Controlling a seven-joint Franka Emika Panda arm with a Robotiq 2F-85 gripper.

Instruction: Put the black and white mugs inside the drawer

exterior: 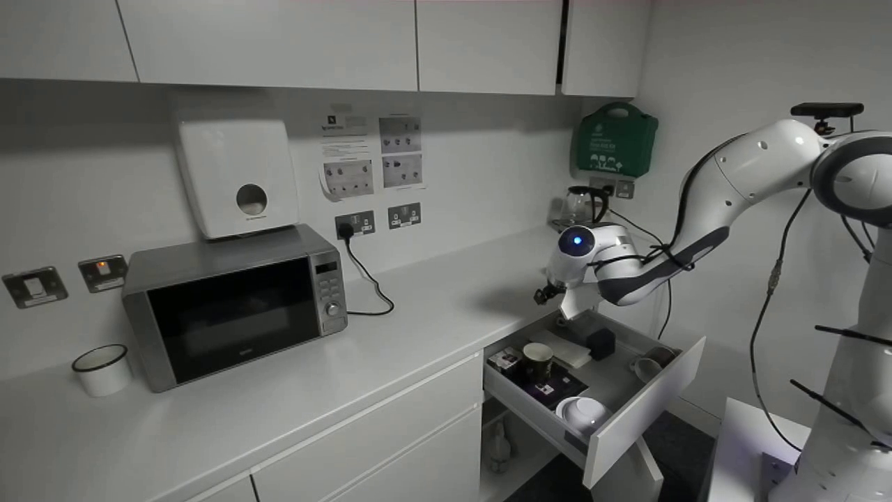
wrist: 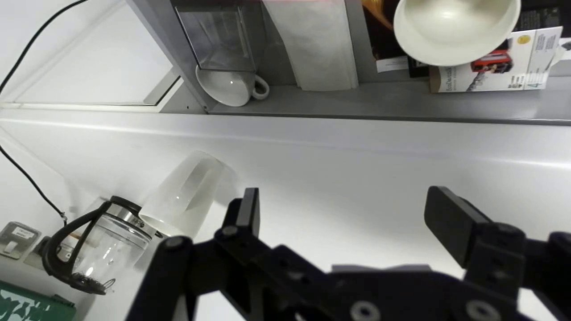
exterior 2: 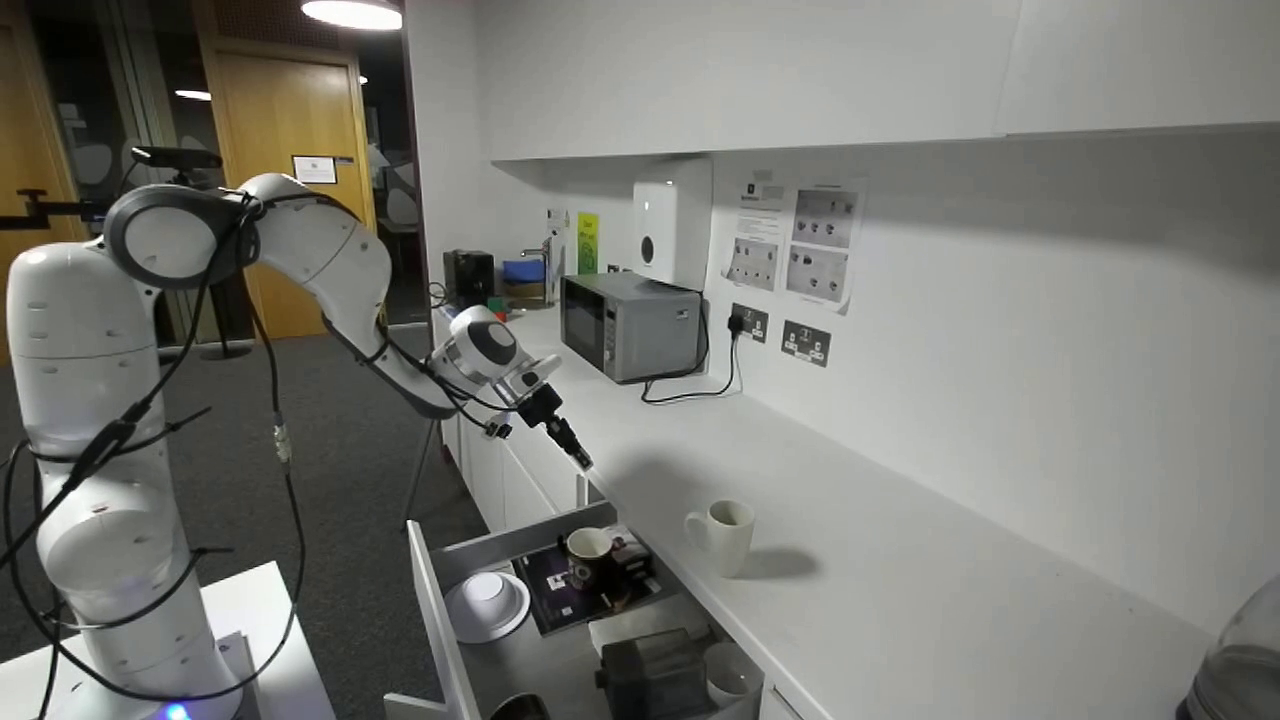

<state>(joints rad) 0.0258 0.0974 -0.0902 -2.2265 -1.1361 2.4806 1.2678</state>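
White cupboards (exterior: 279,45) and wall (exterior: 488,160) frame a long pale desk (exterior: 432,300); arranged along it: one microwave (exterior: 230,307), one dark-rimmed white cup (exterior: 104,376) just beside it, and one glass kettle (wrist: 109,245) in the corner, beneath a green case (exterior: 617,143) on the wall; one white dispenser (exterior: 230,164) is mounted above the microwave; two socket plates (exterior: 404,215) sit beside the microwave, one carrying a plug (exterior: 346,231). Drawer (exterior: 648,408), pulled out below the desk edge and much taken up by its contents; counted within: one black mug (exterior 2: 588,570), upright, pale inside; one printed box (wrist: 495,69) close to that mug; one pale flat packet (wrist: 312,49), lying between the black mug and one dark box (exterior 2: 655,670); one group of white crockery (exterior 2: 487,600) toward the drawer front; one handled white cup (wrist: 227,87), partly hidden by the dark box; one further vessel (exterior: 648,366), its kind unclear. White mug (exterior 2: 732,545), one in number, upright on the desk near its edge, outside the drawer, with its handle turned to the drawer side; in the wrist view it partly covers the kettle. End effector (wrist: 343,200), suspended above the desk, apart from the white mug in an exterior view; its fingers (wrist: 247,214) stand wide apart, with desk surface showing between them.
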